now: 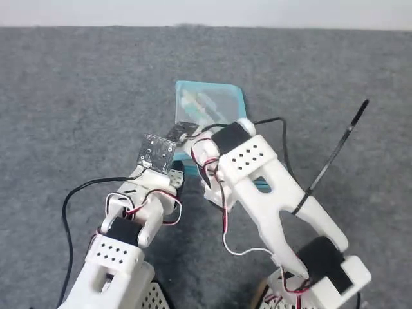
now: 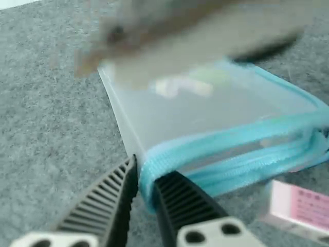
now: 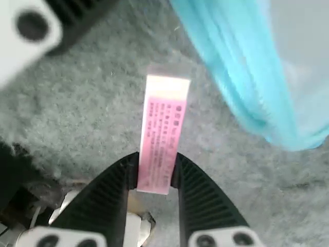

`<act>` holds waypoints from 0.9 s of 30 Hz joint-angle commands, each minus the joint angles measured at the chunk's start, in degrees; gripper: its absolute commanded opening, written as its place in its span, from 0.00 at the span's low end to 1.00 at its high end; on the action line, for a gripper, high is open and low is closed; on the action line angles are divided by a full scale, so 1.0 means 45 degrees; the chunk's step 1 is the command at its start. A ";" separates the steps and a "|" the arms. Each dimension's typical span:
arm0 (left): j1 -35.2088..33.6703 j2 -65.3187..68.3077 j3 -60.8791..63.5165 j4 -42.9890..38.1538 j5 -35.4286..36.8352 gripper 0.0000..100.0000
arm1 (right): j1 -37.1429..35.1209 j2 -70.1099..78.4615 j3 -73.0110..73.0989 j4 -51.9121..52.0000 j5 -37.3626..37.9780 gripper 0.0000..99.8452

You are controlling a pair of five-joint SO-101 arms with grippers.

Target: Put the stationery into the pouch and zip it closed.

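1 eraser end inside right gripper, pouch contents indistinct

- Pinches pouch corner in left end effector, jaws nearly together.
- Clamps pink eraser between right end effector's jaws.
- Leans left arm and right arm forward side by side, wrists low.

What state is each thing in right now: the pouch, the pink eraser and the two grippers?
pouch: mouth edge held up, zipper seemingly open, pale items inside.
pink eraser: outside the pouch, clamped, not yet put in.
left gripper: shut on the pouch's corner.
right gripper: shut on the pink eraser.
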 commanded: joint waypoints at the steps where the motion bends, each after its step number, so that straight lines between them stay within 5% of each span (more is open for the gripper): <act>1: 0.0293 0.0137 -0.0537 -0.0410 -0.0098 0.01 | 0.0830 -0.0537 -0.0254 -0.0694 -0.0606 0.01; 10: 0.2188 0.0137 -0.0459 0.0020 -0.0723 0.01 | 0.1241 0.2178 -0.3477 -0.0068 -0.0742 0.01; 19: 0.2364 0.0176 -0.0440 0.0039 -0.0860 0.01 | 0.0713 0.4777 -0.7814 0.1319 -0.1524 0.01; 27: 0.2266 0.0195 -0.0440 0.0039 -0.0860 0.01 | 0.0479 0.5578 -0.8694 0.1338 -0.1621 0.21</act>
